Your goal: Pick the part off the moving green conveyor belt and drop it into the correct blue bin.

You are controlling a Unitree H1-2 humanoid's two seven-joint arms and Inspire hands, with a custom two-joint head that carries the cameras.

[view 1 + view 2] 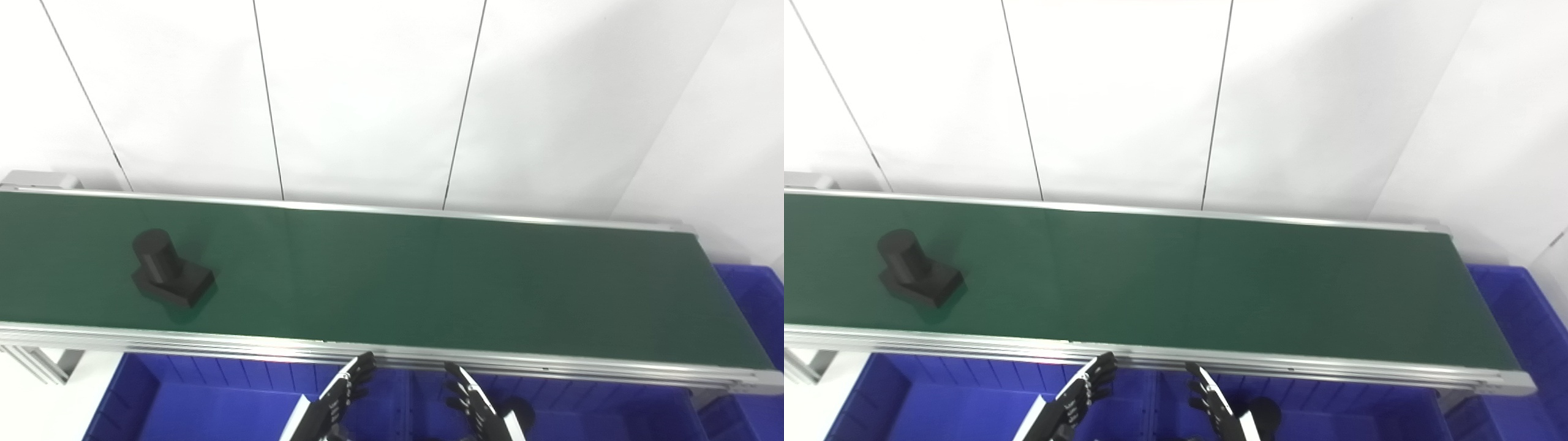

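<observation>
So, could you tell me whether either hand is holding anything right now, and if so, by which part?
Nothing is held. The left hand and right hand are both open below the conveyor belt; the black part sits untouched on it.

1. White panel wall (367, 92) behind my workspace, with thin dark vertical seams (269, 104) running down it.
2. Aluminium frame leg (43, 361) low at my left.
3. Grey box (40, 179) at the far-left end.

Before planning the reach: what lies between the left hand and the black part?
In both views, only the belt's metal rail and bare green belt lie between left hand and black part.
</observation>
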